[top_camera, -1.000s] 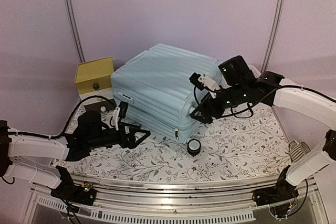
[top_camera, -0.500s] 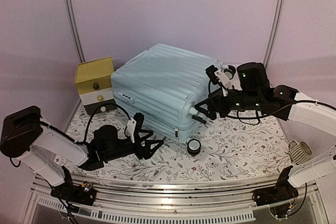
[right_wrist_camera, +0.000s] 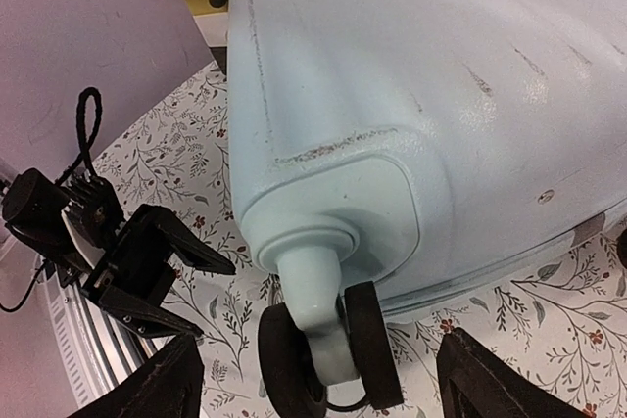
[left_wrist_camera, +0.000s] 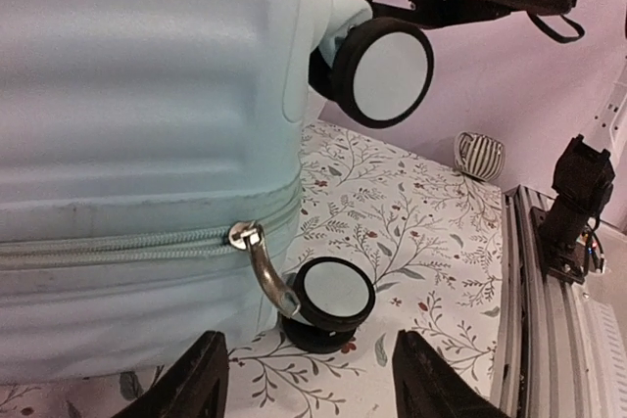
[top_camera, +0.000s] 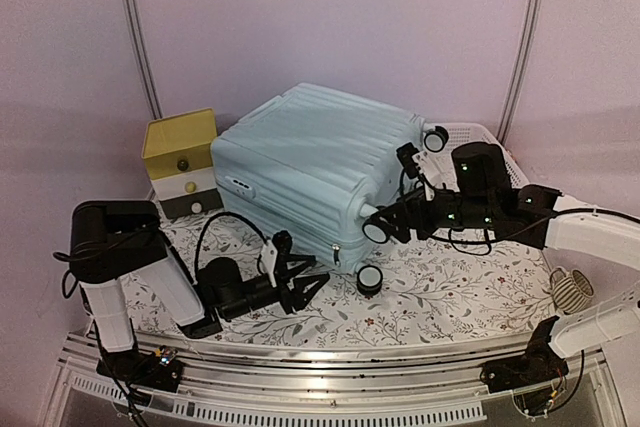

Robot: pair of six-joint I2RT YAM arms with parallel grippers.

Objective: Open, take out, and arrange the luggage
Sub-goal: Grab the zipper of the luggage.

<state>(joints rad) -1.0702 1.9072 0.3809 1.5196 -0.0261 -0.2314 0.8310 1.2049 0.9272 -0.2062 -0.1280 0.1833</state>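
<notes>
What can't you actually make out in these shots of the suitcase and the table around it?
Suitcase inside: all views, its closed shell hides it.
Basket: top view, mostly behind the suitcase and right arm; contents unseen.
Striped object: top and left wrist views, too small to identify.
Zipper far side: hidden behind the suitcase body.

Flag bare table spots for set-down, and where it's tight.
Free: floral cloth front-right, bordered by lower caster, right arm, striped item. Tight: front-left, left fingers near luggage zipper; back-left, yellow-topped box beside it; back-right, basket.
</notes>
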